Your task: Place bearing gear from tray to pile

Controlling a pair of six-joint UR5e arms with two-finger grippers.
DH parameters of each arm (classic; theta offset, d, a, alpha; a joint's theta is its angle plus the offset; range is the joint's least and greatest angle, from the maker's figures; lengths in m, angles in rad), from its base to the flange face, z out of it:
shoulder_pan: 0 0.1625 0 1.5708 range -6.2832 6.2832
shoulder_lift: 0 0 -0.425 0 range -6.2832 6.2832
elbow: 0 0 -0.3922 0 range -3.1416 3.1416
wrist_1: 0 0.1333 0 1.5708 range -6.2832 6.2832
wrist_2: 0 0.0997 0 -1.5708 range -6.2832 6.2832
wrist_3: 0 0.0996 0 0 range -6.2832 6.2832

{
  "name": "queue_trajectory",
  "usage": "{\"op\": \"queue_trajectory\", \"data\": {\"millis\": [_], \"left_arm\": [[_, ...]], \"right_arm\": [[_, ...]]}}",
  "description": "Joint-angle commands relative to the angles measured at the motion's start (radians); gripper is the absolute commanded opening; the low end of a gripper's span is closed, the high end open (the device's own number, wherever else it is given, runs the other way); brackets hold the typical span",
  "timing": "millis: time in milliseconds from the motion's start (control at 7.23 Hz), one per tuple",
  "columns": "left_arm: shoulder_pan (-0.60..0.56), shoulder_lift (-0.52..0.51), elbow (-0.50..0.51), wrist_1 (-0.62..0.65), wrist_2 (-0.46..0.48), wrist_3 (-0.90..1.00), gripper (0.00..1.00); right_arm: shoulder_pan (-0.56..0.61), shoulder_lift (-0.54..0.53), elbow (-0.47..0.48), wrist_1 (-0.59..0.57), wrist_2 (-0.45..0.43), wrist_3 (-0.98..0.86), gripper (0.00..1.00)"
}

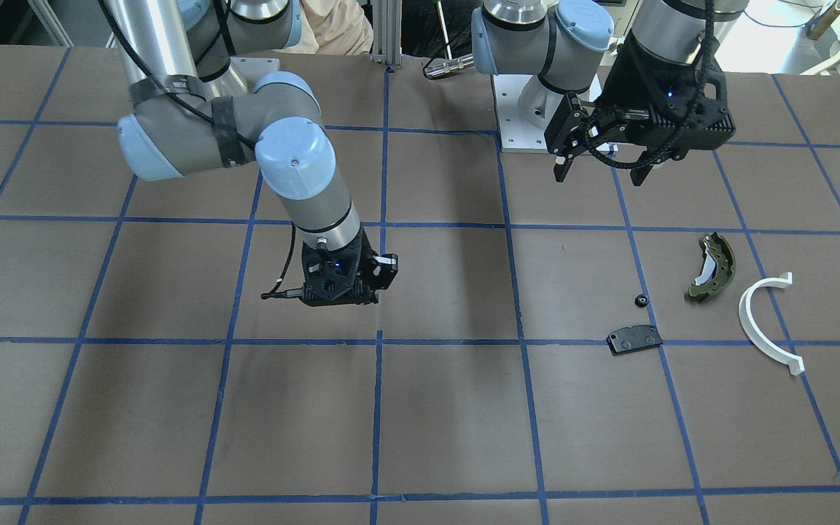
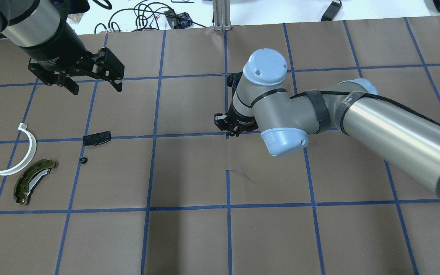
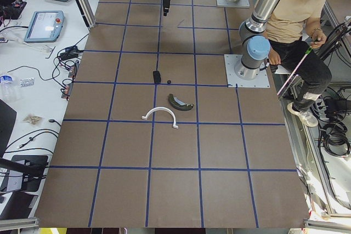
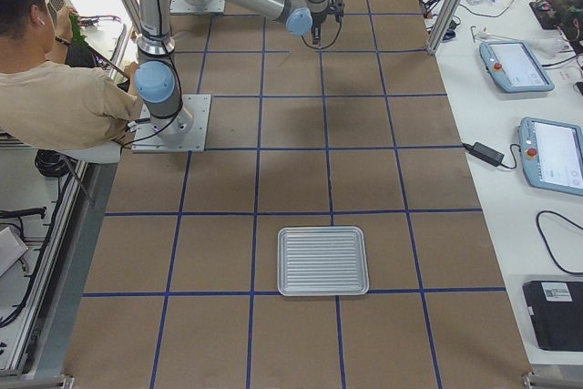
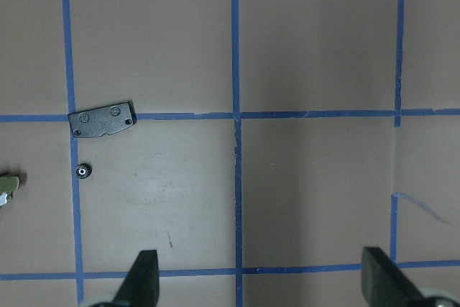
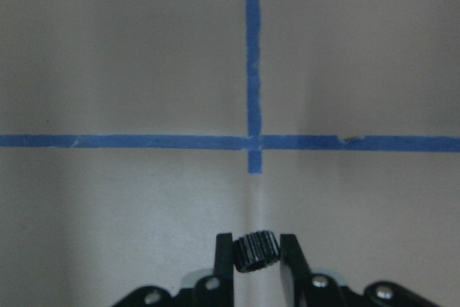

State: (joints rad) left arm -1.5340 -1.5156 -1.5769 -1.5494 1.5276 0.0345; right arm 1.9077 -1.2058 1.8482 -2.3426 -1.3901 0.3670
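My right gripper (image 6: 255, 260) is shut on a small dark toothed bearing gear (image 6: 255, 250) and holds it just above the brown table near a blue tape crossing; it also shows mid-table in the front view (image 1: 340, 295). My left gripper (image 2: 94, 88) is open and empty, held high above the pile. The pile lies on the table: an olive-green brake shoe (image 2: 33, 181), a white half-ring (image 2: 21, 156) and a flat black pad (image 2: 97, 138). Another small black gear (image 2: 84, 160) lies beside the pad. The silver tray (image 4: 322, 261) shows empty in the exterior right view.
The table is brown paper with a blue tape grid. Operators sit at the table's robot side in both side views. Cables, tablets and a bench line the far edge (image 2: 159, 15).
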Motion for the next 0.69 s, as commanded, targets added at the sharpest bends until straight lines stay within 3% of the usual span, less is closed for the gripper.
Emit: {"op": "queue_trajectory", "data": {"millis": [0, 276, 553], "left_arm": [[0.0, 0.0, -0.002, -0.001, 0.002, 0.001, 1.0], [0.0, 0.0, -0.002, 0.0, 0.0, 0.001, 1.0], [0.0, -0.002, -0.002, -0.002, -0.003, -0.001, 1.0]], "right_arm": [[0.083, 0.07, 0.002, -0.064, 0.008, 0.117, 0.0], [0.102, 0.075, 0.005, -0.075, 0.006, 0.151, 0.15], [0.103, 0.069, 0.006, -0.073, -0.009, 0.161, 0.75]]}}
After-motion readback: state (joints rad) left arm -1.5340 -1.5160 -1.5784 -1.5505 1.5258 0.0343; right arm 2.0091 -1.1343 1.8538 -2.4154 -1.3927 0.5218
